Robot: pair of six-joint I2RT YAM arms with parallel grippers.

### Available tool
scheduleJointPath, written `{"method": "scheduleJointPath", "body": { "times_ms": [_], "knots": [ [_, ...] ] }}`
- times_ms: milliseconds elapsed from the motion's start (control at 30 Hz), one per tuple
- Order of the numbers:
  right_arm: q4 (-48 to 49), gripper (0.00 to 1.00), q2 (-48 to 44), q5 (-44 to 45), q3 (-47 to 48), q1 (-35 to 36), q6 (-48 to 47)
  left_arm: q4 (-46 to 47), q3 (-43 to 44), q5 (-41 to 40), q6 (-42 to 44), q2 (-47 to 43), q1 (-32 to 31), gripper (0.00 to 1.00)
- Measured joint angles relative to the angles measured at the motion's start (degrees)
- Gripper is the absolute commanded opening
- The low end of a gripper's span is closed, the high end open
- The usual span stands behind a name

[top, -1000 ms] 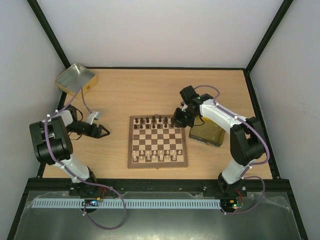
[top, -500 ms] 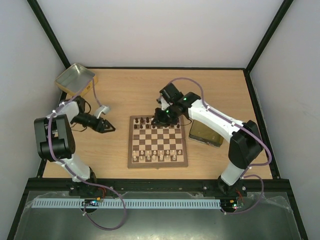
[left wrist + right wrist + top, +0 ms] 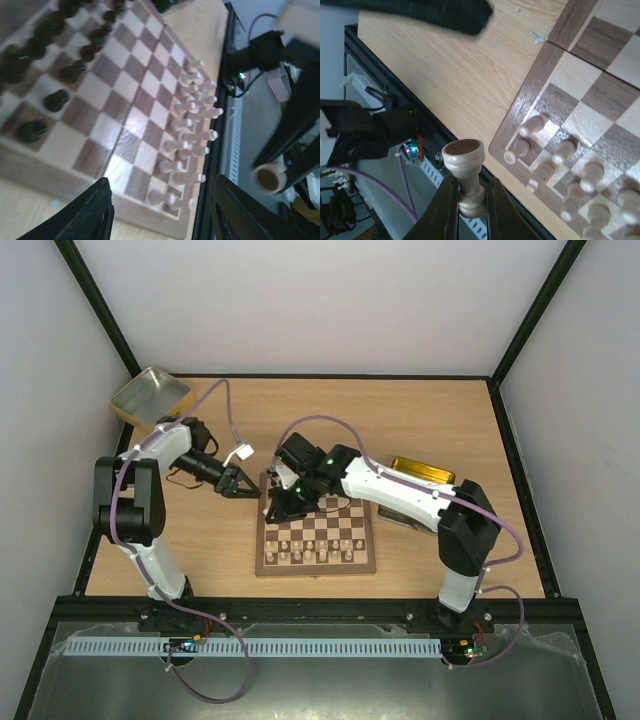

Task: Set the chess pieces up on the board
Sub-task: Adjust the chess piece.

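Held piece: a cream-white wooden chessman point(image 3: 464, 162), clamped between the jaws of the right gripper point(image 3: 466, 192). It hangs near the corner of the square wooden chessboard point(image 3: 532, 95), which lies off to one side of the fingers. The long axis runs along the fingers, brown felted base leading past the tips. The cream rows point(image 3: 315, 550) and dark brown chessmen point(image 3: 55, 75) mostly stand, so setup looks nearly done, with this piece left to place. The left gripper point(image 3: 159, 192) has its jaws apart and empty, the board ahead of it.

The right gripper point(image 3: 471, 192) pinches a cream-white wooden chess piece point(image 3: 463, 157) at its narrow waist, with its round, brown-faced end towards the camera. Beneath lies a near corner of the checked brown wooden chessboard point(image 3: 530, 95), where small cream-white chessmen point(image 3: 565, 150) crowd the edge squares. Light wooden tabletop point(image 3: 450, 75) lies beside it.
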Motion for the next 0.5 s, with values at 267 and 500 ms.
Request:
{"method": "scheduleJointPath", "body": {
  "times_ms": [267,500],
  "knots": [
    [1.0,0.02,5.2,0.7,2.4,0.1,-0.2,-1.1,0.0,4.0,-1.6,-0.8,-5.4,0.44],
    [0.7,0.02,5.2,2.4,3.1,0.1,-1.1,-1.4,-1.3,5.4,-2.5,-5.1,-7.1,0.39]
  ]
}}
